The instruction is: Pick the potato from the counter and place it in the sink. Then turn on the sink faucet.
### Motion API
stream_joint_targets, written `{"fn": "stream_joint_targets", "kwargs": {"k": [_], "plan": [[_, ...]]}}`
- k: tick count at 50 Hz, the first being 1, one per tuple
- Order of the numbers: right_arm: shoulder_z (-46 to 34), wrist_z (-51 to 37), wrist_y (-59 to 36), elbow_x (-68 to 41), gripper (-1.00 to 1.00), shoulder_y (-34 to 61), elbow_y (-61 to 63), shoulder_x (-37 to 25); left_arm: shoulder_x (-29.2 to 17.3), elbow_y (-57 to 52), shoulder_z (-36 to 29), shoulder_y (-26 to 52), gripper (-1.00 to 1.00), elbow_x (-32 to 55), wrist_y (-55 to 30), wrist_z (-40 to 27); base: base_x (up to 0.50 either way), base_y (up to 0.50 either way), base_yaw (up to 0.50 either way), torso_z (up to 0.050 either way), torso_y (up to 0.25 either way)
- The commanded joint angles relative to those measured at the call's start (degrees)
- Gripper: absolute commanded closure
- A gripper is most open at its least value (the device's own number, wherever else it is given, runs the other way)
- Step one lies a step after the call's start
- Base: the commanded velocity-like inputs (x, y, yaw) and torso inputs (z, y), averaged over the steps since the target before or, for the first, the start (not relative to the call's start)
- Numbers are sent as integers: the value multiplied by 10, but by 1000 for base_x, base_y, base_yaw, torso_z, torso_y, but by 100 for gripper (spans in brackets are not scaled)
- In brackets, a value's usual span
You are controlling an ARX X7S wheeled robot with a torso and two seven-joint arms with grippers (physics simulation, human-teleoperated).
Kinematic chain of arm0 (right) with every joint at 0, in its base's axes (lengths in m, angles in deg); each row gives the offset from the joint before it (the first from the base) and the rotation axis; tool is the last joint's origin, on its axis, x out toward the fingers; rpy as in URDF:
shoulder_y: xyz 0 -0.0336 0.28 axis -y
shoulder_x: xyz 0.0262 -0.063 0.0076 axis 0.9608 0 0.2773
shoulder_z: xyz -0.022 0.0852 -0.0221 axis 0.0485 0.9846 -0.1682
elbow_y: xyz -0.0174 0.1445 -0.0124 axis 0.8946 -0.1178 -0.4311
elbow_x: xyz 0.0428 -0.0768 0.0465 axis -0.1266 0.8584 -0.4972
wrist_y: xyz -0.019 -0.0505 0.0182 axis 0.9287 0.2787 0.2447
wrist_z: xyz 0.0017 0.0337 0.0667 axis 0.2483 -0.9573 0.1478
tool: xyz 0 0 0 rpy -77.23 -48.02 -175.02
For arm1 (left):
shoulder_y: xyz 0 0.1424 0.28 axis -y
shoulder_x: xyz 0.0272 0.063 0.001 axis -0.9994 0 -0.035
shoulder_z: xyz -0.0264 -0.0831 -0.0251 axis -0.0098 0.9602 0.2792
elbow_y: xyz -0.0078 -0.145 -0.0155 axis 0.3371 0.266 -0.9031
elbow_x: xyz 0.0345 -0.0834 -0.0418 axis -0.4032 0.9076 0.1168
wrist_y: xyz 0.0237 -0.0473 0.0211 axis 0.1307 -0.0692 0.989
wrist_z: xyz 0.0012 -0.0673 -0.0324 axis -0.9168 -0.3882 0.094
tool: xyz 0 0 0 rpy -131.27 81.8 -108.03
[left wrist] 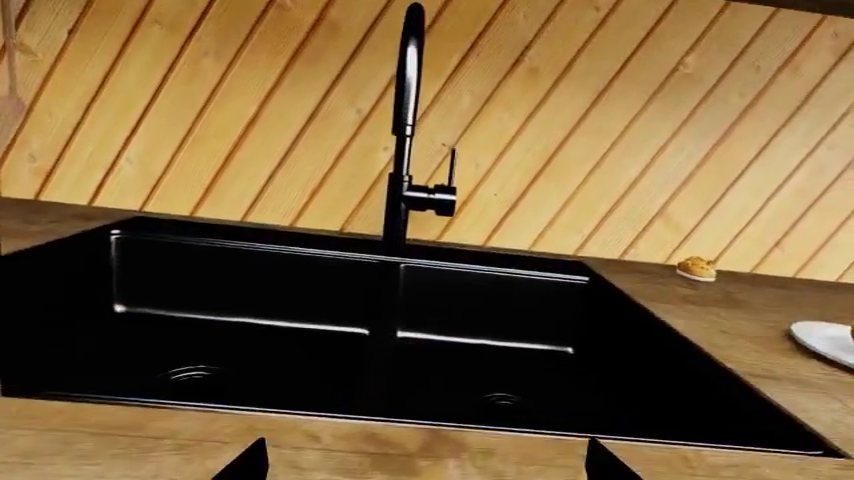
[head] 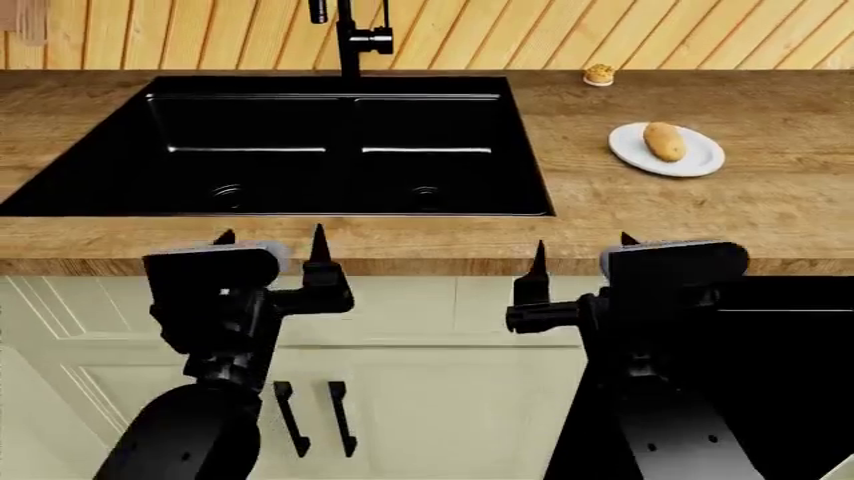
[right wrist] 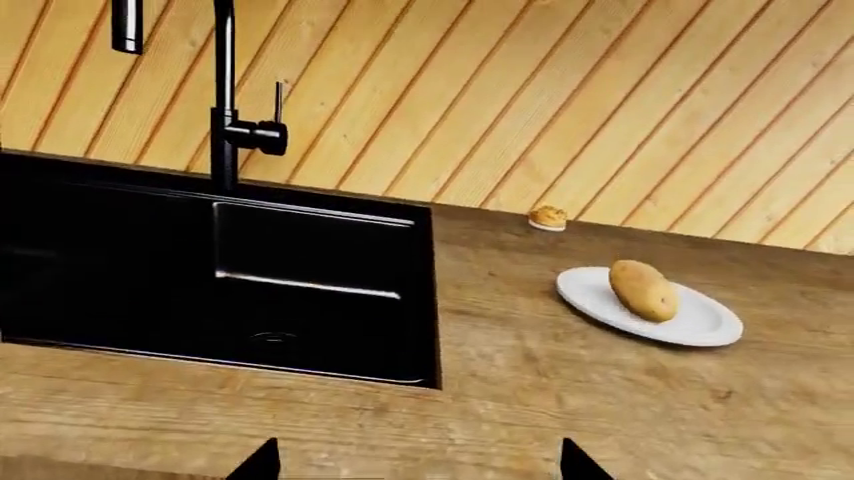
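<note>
Fingers of our left gripper (head: 271, 242) and right gripper (head: 583, 247) stand apart – both hold nothing. The potato (head: 663, 141) lies on the white plate (head: 698, 162), well apart from the sink (head: 527, 140).

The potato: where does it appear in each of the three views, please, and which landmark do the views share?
Head view: the potato lies on the white plate, on the counter right of the sink.
Right wrist view: the potato is on the plate, right of the sink.
Left wrist view: not in it; only the plate's edge shows.
Shared landmark: the sink faucet.
</note>
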State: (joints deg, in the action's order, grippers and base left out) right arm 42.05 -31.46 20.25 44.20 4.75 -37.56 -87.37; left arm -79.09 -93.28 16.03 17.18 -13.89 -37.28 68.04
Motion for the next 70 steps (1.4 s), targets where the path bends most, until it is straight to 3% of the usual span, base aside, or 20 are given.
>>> {"fn": "stream_joint_targets", "kwargs": {"k": [1,14,23,35,37,43,46,58,70], "plan": [[3,11,-168,-13,-100,136,45,-9,6,-27,4,133,-100,44,-158,-36,0,0,0,50,0],[25,33,-193,-32,-100,243,-38,-20,34,140,-28,259,-100,25,-124,-64,0,0,0,50,0],[43,42,-174,-40,-100,283,-113,-27,32,192,-70,282,-100,38,-107,-53,0,0,0,44,0],[62,54,-147,-53,-100,287,-158,-34,42,256,-89,312,-100,68,-88,-97,45,-311,0,0,0],[59,52,-142,-50,-100,288,-165,-36,32,253,-116,307,-100,49,-48,-88,119,-500,0,0,0],[52,57,-141,-54,-100,293,-173,-38,37,318,-117,337,-100,53,-26,-96,196,-497,0,0,0],[41,62,-137,-53,-100,295,-183,-42,38,374,-131,355,-100,51,19,-73,371,-393,0,0,0],[35,59,-133,-52,-100,303,-198,-46,43,589,-155,412,-100,24,159,-99,498,-72,0,0,0],[44,55,-136,-56,-100,302,-199,-51,41,666,-179,437,-100,44,195,-98,480,110,0,0,0]]}}
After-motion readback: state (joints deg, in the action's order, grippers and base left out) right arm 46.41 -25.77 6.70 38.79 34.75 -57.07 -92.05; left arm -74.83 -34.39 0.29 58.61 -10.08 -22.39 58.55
